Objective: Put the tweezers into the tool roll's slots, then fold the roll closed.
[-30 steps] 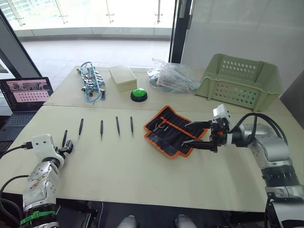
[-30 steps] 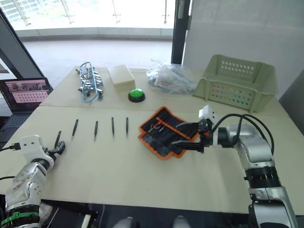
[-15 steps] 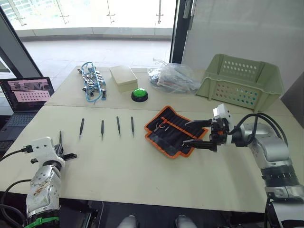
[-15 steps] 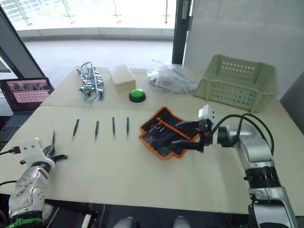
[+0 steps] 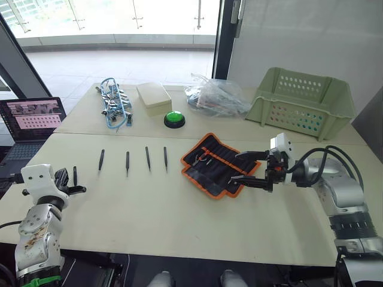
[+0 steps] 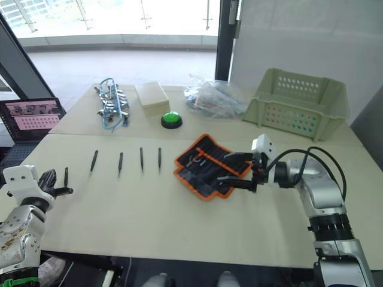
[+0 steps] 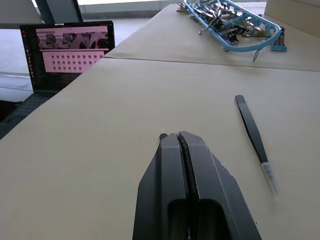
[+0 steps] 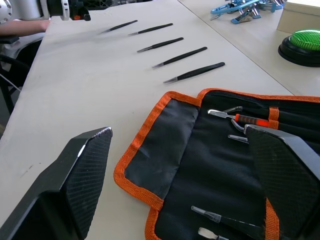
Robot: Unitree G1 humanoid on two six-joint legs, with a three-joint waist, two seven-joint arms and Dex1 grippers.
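lab/test room | pale bench | laptop alongside | green button | glass wall behind

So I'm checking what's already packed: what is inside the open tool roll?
The tool roll lies open. Its slots hold a small tool with an orange grip and a few silvery tips. The right gripper's fingers cover part of the roll.

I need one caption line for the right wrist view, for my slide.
Open right gripper poised over the unfolded tool roll, five tweezers lined up on the table beyond.
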